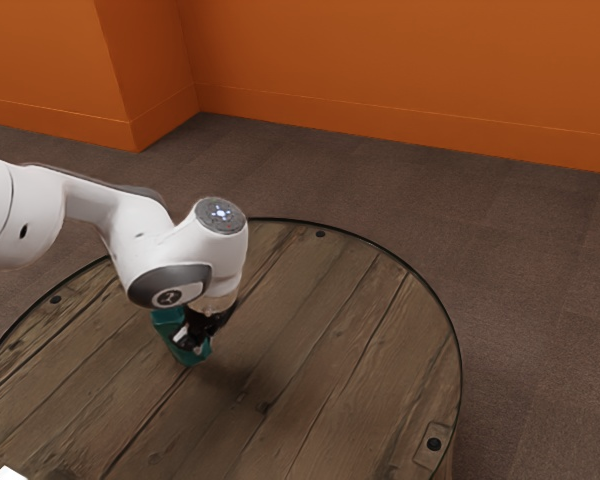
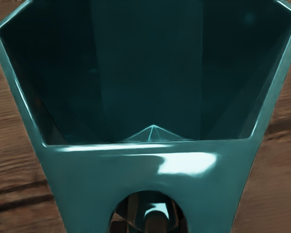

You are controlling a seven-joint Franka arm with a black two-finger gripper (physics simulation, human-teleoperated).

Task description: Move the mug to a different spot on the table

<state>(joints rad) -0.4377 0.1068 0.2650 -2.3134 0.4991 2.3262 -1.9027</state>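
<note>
Exterior view: my white arm (image 1: 100, 225) reaches down to the round surface of dark wooden planks (image 1: 350, 340), and my black hand (image 1: 197, 330) is low, right at the teal angular mug (image 1: 188, 352). The mug is directly under my hand, partly hidden behind it, on the part of the surface that lies toward the exterior view's left. It looks very close to the planks, with a dark shadow just beside it, but I cannot tell if it stands on them. I also cannot tell if my hand is apart or clamped on the mug, because the wrist covers this place.

In the wrist view the mug (image 2: 150, 160) is just below my hand. I look straight into its dark inside, which has flat angled walls and a bright teal rim. The brown wood of the surface (image 2: 14, 160) shows on both sides of the mug.

Around the surface there is a grey-brown carpet floor (image 1: 500, 230), and behind it an orange wall (image 1: 380, 60).
</note>
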